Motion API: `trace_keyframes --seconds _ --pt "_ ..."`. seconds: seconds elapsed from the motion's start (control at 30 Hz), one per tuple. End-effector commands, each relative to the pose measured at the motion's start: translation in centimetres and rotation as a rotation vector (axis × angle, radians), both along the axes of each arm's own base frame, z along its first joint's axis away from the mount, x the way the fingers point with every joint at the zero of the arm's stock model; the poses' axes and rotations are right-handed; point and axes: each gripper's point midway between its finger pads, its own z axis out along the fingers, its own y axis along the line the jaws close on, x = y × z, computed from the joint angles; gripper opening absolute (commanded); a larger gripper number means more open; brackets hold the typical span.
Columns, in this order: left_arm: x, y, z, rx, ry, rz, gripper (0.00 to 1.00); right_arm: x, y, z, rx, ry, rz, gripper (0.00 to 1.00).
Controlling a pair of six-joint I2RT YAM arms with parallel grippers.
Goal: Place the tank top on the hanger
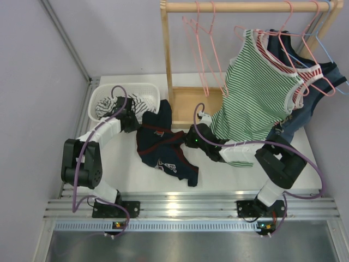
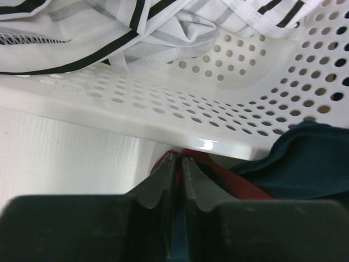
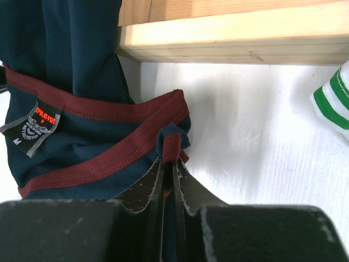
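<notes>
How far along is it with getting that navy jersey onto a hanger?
Early days. Done: the left gripper and right gripper are each pinched shut on the maroon trim of the tank top. In hand: the top lies crumpled on the table between them, not lifted. Left: threading it onto one of the empty pink hangers hanging from the rail.

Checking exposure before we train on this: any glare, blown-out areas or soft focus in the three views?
Top external: sharp, glare strip on the aluminium rail. Left wrist: specular spot on the basket rim; the left pincer is dark and soft. Right wrist: table blown out to white beside the tank top, whose label is legible; right pincer slightly soft.
</notes>
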Motion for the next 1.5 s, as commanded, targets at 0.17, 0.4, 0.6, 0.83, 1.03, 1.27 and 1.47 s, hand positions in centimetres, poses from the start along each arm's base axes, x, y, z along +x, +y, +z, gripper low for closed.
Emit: trace_keyframes --seconds 0.17,0.4,0.6,0.83,1.03,1.27,1.47 --pt "0.8 1.1 4.2 0.042 -0.098 0.023 0.00 -0.9 1.2 3.8 0.018 -0.093 0.040 0.07" --pt "-1.3 1.4 11.0 0.044 -0.214 -0.010 0.00 -2.6 1.4 9.3 0.012 -0.212 0.043 0.07" --pt "-4.2 1.7 17.1 0.026 -0.334 -0.007 0.00 -4.6 1.4 13.7 0.004 -0.287 0.055 0.08" --pt "-7.1 2.2 24.8 0.005 -0.493 -0.002 0.00 -5.4 0.2 20.0 -0.014 -0.381 0.055 0.08" --pt "-8.5 2.2 30.2 -0.020 -0.583 -0.007 0.00 -6.1 -1.6 28.0 0.001 -0.492 0.065 0.07" --pt "-10.1 1.2 37.3 -0.072 -0.728 -0.065 0.00 -8.6 -2.3 37.3 0.019 -0.667 0.155 0.07" --pt "-11.1 -1.0 41.8 -0.183 -0.825 -0.152 0.00 -9.9 -4.4 42.9 -0.024 -0.761 0.188 0.08"
